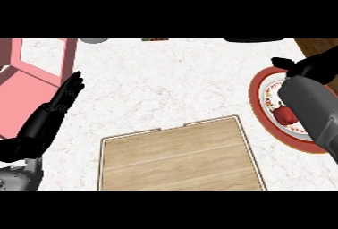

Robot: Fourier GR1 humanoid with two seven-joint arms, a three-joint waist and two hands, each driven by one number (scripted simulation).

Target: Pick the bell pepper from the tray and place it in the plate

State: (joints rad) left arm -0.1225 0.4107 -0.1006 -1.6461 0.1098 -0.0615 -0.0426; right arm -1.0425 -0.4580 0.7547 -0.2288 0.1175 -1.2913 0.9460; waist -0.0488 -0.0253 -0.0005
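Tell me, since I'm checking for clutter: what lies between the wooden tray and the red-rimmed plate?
Nothing: in the head view, only bare white marble counter separates the wooden tray from the plate.

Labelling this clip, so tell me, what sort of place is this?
Likely a kitchen counter: a white marbled countertop with a wooden tray and a red-rimmed plate holding a red bell pepper.

Single head view, looking steeply down on the surface [171, 85]. Close range. Forearms enter from the lower edge, flanking the tray [178, 156].
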